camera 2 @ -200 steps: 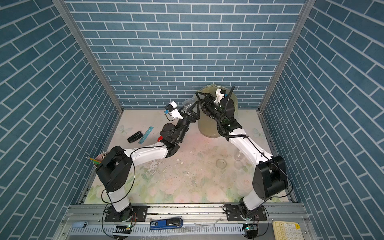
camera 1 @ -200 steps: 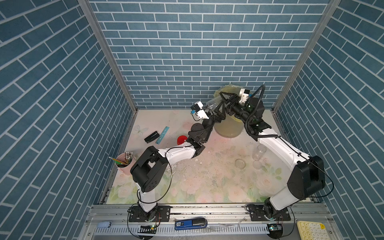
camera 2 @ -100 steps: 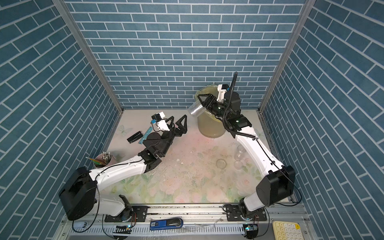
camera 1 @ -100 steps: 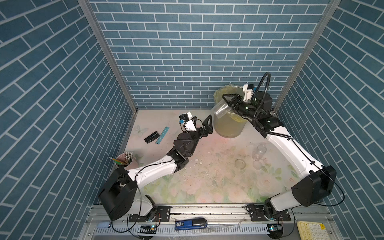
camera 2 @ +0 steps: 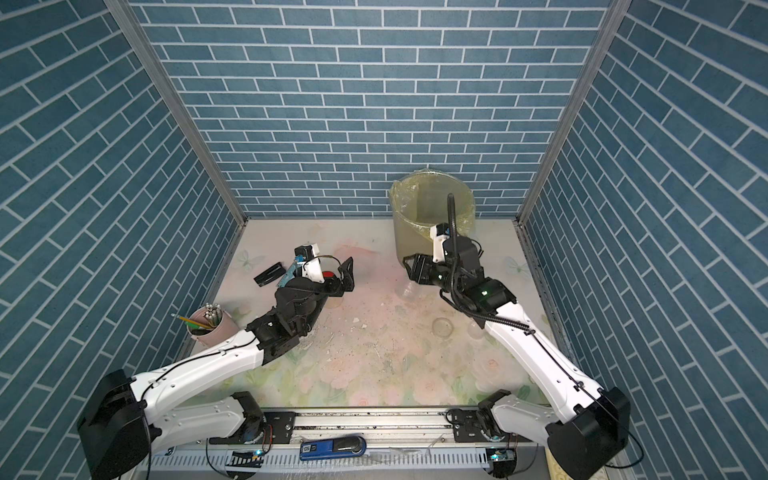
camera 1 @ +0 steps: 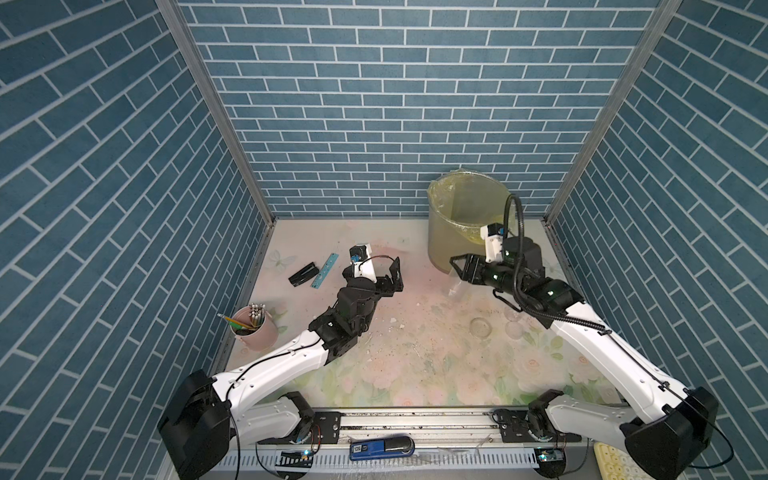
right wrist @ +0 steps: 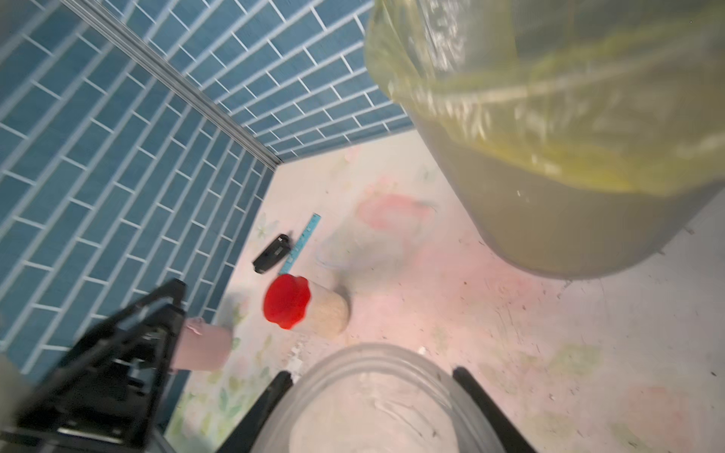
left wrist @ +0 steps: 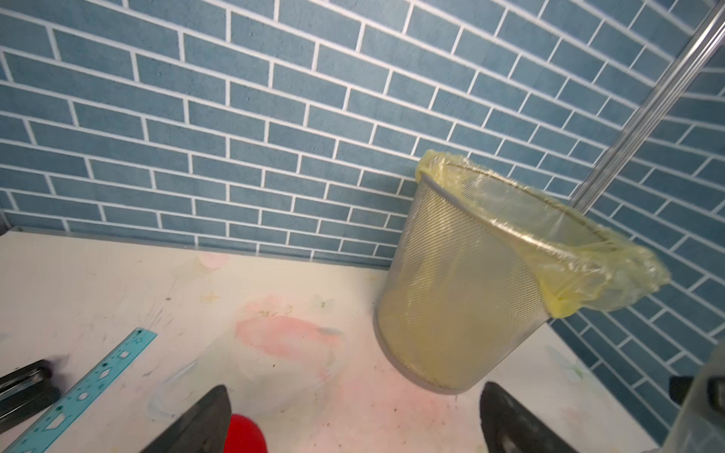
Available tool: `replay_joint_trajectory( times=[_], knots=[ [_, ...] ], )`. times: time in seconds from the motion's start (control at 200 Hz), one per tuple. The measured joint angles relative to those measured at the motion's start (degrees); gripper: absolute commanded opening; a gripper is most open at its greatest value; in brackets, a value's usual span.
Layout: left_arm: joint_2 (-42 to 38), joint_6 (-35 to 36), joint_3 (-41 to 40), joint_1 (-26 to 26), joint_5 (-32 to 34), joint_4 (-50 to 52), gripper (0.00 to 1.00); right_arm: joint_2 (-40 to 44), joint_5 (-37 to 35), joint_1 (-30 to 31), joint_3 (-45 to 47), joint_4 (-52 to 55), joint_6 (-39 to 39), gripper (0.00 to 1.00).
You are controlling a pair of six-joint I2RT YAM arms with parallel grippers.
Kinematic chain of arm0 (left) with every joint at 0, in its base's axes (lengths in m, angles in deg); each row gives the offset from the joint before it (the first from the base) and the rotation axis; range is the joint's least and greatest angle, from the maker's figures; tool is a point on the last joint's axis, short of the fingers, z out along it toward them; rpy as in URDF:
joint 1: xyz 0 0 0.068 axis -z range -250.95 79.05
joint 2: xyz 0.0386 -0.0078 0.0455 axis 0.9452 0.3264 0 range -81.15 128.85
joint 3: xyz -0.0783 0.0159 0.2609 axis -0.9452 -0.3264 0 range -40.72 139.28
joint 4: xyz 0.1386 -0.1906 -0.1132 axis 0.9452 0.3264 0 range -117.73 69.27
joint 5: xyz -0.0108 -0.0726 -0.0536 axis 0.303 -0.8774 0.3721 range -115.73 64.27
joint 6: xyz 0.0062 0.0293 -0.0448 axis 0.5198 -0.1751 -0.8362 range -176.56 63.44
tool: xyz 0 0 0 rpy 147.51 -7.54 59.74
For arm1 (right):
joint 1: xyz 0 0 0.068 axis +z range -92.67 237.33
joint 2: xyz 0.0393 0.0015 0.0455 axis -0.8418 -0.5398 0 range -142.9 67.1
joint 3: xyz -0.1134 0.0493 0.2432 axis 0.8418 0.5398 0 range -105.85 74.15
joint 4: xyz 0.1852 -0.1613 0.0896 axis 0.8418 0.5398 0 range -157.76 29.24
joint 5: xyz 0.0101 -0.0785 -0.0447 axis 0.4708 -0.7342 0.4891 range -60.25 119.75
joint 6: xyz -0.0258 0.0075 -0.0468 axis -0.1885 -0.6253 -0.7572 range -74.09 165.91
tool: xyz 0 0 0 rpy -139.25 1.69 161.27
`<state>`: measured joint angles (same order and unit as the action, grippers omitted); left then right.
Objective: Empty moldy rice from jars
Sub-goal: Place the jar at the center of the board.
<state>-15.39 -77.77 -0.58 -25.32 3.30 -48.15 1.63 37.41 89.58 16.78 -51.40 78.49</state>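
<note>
1. moldy rice (right wrist: pixel 331 315) sits packed in the red-capped jar (right wrist: pixel 306 310), beige through the clear wall; that jar stands upright on the worktop (camera 1: pixel 415 353), cap on
2. the left tool (camera 1: pixel 394 275) hangs near it, jaws spread wide, gripping nothing; in the left wrist view the red cap peeks in between the two fingers
3. over to the right tool (camera 1: pixel 457 269); it's pinching a clear jar (camera 1: pixel 456 287) by its sides, lid off, rim open in the right wrist view; pale smears inside, too blurred to say whether grains remain
4. that clear jar hangs well above the worktop, beside the mesh bin (camera 1: pixel 453 241) with its yellow bag
5. a clear round lid (camera 1: pixel 480 327) lies flat on the worktop, near the right arm
6. out on the left side: a pink pencil cup (camera 1: pixel 257 332) by the wall; farther back a teal ruler (camera 1: pixel 325 270) and a small black object (camera 1: pixel 303 274) lie side by side
</note>
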Motion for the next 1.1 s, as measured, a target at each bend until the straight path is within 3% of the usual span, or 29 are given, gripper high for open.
replay_joint_trajectory(
  times=[0.2,0.63,1.1],
  knots=[
    [-0.02,1.14,-2.21,0.04,1.81,4.76,1.00,-1.73,-5.75,0.52,8.81,-3.89,-5.57,0.15],
    [3.17,0.92,-1.33,0.76,4.28,8.04,1.00,-7.69,-21.97,2.27,25.31,-30.45,-14.71,0.15],
    [4.15,-0.98,1.29,0.79,7.43,14.21,1.00,-18.23,-26.34,2.54,28.33,-50.97,-18.12,0.15]
  ],
)
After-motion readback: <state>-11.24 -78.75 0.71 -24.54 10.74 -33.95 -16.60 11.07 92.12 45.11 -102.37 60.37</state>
